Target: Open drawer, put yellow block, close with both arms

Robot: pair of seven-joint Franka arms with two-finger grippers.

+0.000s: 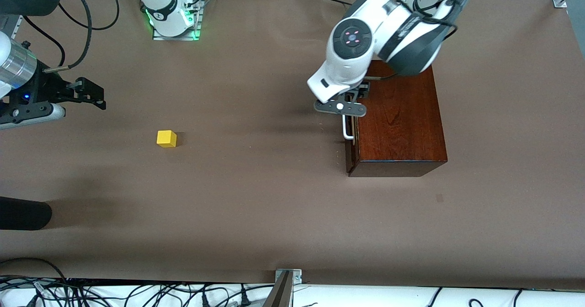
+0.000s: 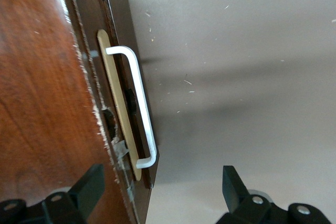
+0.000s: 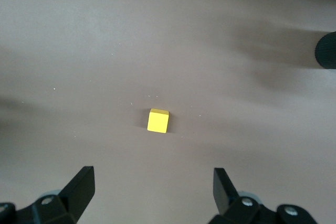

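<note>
The dark reddish-brown wooden box (image 1: 402,119) stands toward the left arm's end of the table. Its drawer (image 1: 350,154) is pushed in, and the white bar handle (image 1: 346,131) faces the table's middle. My left gripper (image 2: 161,187) is open above the handle (image 2: 139,103). One finger (image 2: 89,187) is over the box top and the other is over the table. The yellow block (image 1: 166,138) sits alone toward the right arm's end. My right gripper (image 1: 93,96) hangs open above the table beside the block (image 3: 158,120), with nothing between its fingers (image 3: 81,184).
A black rounded object (image 1: 23,213) pokes in at the right arm's end, nearer the front camera than the block. Cables and a metal bracket (image 1: 288,275) line the table's near edge. Brown table surface lies between the block and the box.
</note>
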